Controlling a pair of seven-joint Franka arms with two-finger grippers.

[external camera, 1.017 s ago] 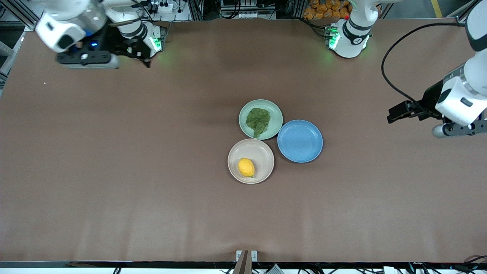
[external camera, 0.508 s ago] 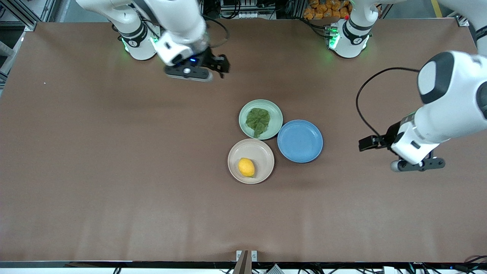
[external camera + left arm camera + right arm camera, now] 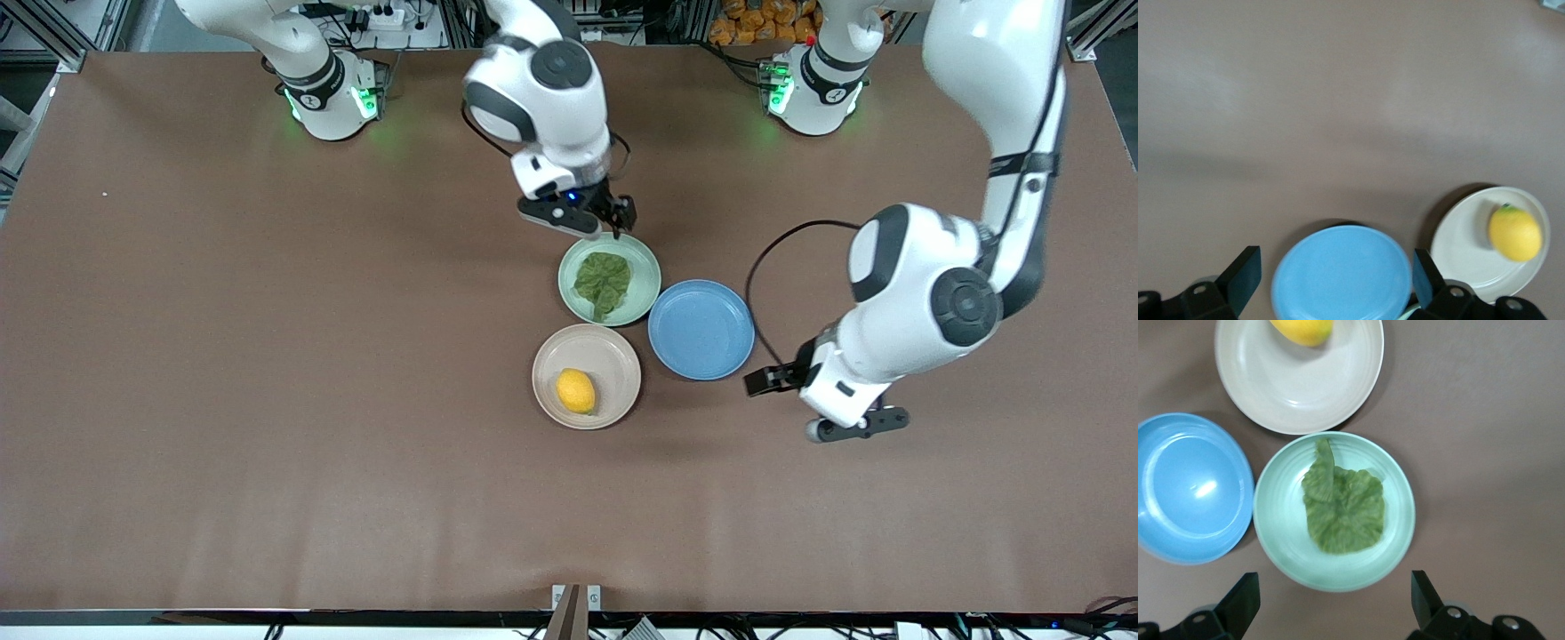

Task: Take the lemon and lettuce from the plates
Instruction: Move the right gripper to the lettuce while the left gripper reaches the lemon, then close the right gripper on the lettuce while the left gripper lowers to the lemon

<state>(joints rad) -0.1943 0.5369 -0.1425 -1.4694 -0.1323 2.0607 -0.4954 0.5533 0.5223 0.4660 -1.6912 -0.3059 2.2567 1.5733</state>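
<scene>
Both your arms have swung in: the right pincer [image 3: 594, 222], spread, hangs by the mint plate [image 3: 647, 277] holding lettuce [image 3: 604, 281]; the left pincer [image 3: 855, 428], seemingly spread, nears the lemon [image 3: 576, 391], which sits unpicked on the cream plate [image 3: 613, 357]

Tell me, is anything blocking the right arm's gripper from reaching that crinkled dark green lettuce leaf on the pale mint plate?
Nothing visible does. The right gripper, fingers open, hangs over the rim of the pale mint green plate, and the crinkled dark green lettuce leaf lies uncovered in its middle. The round blue plate and the beige plate merely sit beside it.
</scene>
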